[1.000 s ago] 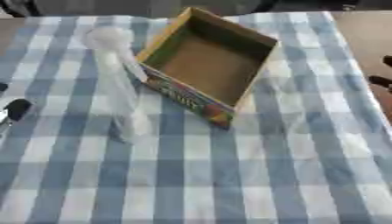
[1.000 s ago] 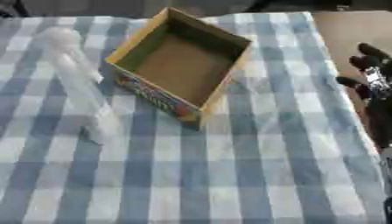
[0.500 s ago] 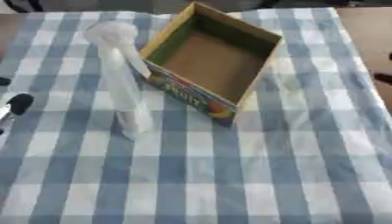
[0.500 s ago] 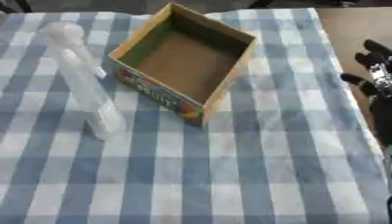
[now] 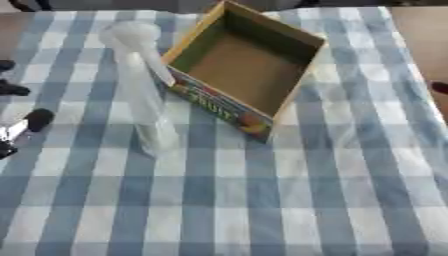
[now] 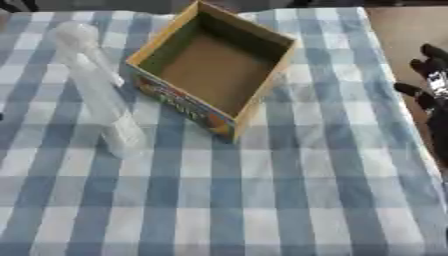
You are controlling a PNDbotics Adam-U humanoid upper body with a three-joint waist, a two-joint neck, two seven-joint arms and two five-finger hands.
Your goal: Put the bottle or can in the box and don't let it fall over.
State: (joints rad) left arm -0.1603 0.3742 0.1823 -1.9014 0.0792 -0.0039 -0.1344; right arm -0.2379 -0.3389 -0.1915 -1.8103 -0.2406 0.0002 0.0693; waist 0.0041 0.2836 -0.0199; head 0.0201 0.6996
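Observation:
A clear plastic bottle with a pale cap stands upright on the blue-and-white checked cloth, just left of the box. The open cardboard box has yellow rims, a printed front wall and a bare brown floor; nothing lies inside. My left hand shows only as dark fingertips at the left edge, well left of the bottle and apart from it. My right hand hovers at the right edge, off the cloth, fingers relaxed and spread, holding nothing.
The checked cloth covers the table; brown tabletop shows past its right edge. Dark shapes lie at the far top edge.
The whole picture has shifted slightly, so the camera moved. The bottle and box keep their places on the cloth. Both hands stay at the edges.

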